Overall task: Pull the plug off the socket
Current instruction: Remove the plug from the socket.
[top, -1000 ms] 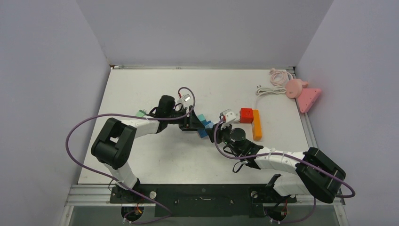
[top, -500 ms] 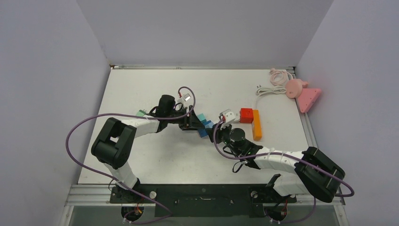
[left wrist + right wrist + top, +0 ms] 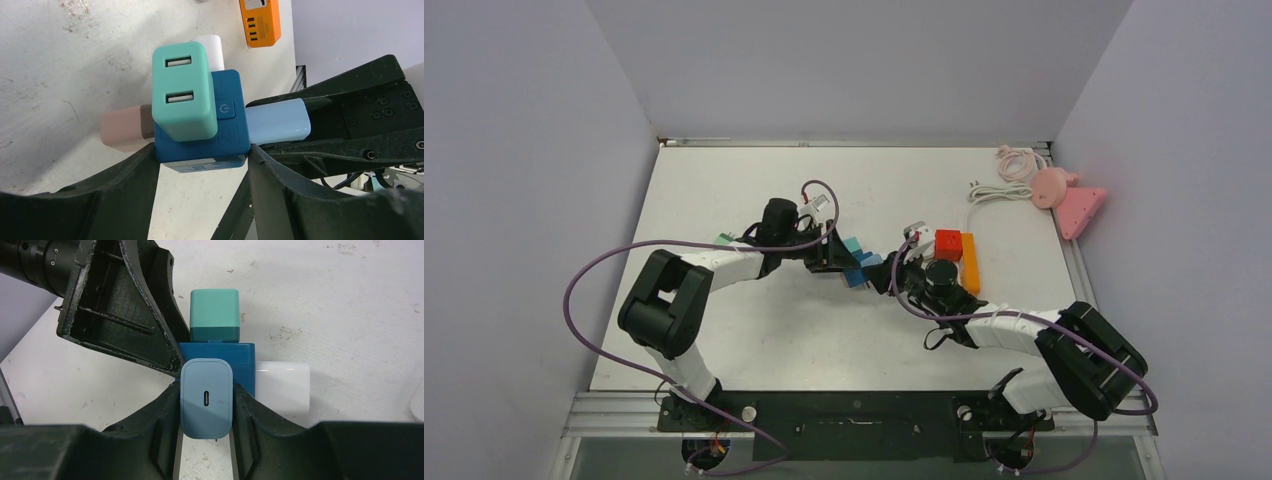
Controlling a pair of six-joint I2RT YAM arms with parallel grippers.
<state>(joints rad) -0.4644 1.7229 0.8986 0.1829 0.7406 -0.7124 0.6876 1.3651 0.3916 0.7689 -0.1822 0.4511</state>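
A blue cube socket (image 3: 227, 132) (image 3: 856, 274) carries a teal USB charger (image 3: 182, 90), a light blue plug (image 3: 277, 120), a white plug (image 3: 210, 45) and a pinkish plug (image 3: 122, 131). My left gripper (image 3: 202, 155) (image 3: 834, 262) is shut on the socket's two sides, low over the table. My right gripper (image 3: 206, 407) (image 3: 886, 272) is shut on the light blue plug (image 3: 206, 397), which is seated in the socket (image 3: 245, 360). The right wrist view also shows the teal charger (image 3: 214, 315), the white plug (image 3: 282, 385) and one left finger (image 3: 120, 315).
An orange power strip (image 3: 969, 264) and a red cube (image 3: 948, 244) lie just right of my right wrist. A pink triangular piece (image 3: 1079, 208), a pink round piece (image 3: 1049, 185) and coiled white cables (image 3: 994, 192) sit at the far right. A small green item (image 3: 724, 240) lies by my left arm.
My right wrist has swung away from me and turned, and its gripper now sits against the socket's right side. The left arm and socket have barely moved.
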